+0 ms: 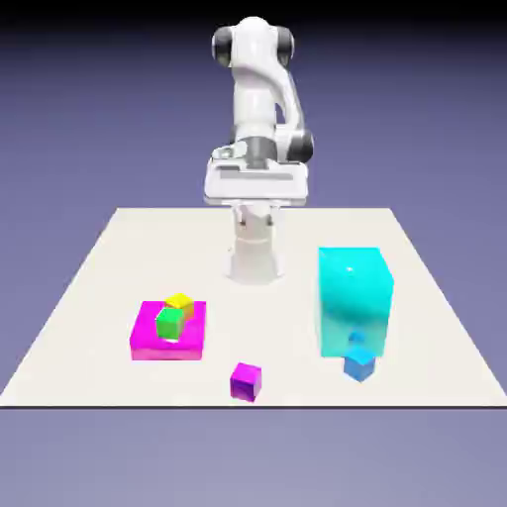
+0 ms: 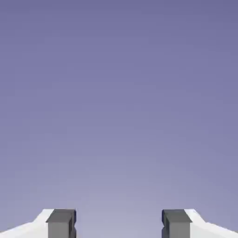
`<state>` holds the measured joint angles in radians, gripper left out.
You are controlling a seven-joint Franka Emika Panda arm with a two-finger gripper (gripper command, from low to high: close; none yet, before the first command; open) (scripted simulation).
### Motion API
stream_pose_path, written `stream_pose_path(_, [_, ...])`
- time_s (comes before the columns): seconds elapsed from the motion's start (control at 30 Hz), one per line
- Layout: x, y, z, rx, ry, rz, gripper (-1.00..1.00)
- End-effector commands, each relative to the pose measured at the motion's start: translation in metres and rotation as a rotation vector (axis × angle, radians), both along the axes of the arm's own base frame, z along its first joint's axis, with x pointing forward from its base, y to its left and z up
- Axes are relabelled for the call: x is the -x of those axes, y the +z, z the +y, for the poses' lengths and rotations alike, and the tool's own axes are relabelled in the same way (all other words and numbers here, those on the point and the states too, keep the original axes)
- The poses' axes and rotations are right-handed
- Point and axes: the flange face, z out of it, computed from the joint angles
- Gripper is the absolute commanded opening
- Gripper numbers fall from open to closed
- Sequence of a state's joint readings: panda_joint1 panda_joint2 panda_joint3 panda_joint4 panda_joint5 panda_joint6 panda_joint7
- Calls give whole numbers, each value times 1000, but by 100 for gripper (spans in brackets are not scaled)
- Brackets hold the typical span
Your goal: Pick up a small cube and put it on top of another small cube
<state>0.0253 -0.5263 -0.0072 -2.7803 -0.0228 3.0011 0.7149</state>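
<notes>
White, mostly: showing a robot arm [image 1: 254,94] rising at the far side of a pale table [image 1: 89,381], w/ the hand held up high, well apart from the cubes. Showing, in the hand view, the gripper [image 2: 119,225] w/ jaws standing wide apart, holding nothing, and facing only plain blue-violet backdrop.

Showing the small magenta-purple cube [image 1: 247,382], the one for lifting, lying alone near the table's front edge, around the middle. Showing the small green cube [image 1: 169,324], the one for stacking onto, toward the exterior view's left, apparently resting on a wide flat magenta block [image 1: 147,348], w/ a small yellow cube [image 1: 179,301] just behind, poss. touching; hard to tell. Showing, toward the exterior view's right, a tall cyan block [image 1: 354,302] w/ a small blue cube [image 1: 359,365] by its front, poss. touching too.

Progress, approx.: standing at the very start, judging by the layout. Showing no grasp, no lift, no stack done. Leaving everything to do, i.e. reaching down to the purple cube, closing on it, lifting, carrying over to the green one, setting down on top, letting go. Probably needing care w/ placement, b/c of the yellow neighbour crowding the green cube, e.g. risking a nudge.
</notes>
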Motion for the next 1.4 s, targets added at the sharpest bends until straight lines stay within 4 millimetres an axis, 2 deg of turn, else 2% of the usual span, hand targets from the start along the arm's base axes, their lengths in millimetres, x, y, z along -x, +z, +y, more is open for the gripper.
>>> stream_pose_path(0.0, [-8, -7, 3, 28, 33, 41, 0])
stream_pose_path(0.3, [-73, -83, 31, 286, 341, 404, 0])
stream_pose_path(0.57, [-112, -168, 47, 523, 616, 732, 0])
stream_pose_path(0.87, [-136, -272, 54, 796, 909, 1119, 0])
stream_pose_path(0.93, [-136, -276, 54, 809, 921, 1138, 0])
stream_pose_path(1.03, [-128, -332, 30, 809, 921, 1138, 0])
stream_pose_path(1.07, [-127, -338, 28, 809, 921, 1138, 0])
stream_pose_path(1.1, [-127, -338, 28, 809, 921, 1138, -100])
stream_pose_path(1.13, [-127, -338, 28, 809, 921, 1138, -100])
stream_pose_path(1.23, [-136, -282, 51, 809, 921, 1138, -100])
stream_pose_path(1.27, [-137, -268, 36, 774, 856, 1159, -100])
stream_pose_path(1.37, [-129, -230, -43, 599, 575, 1240, -100])
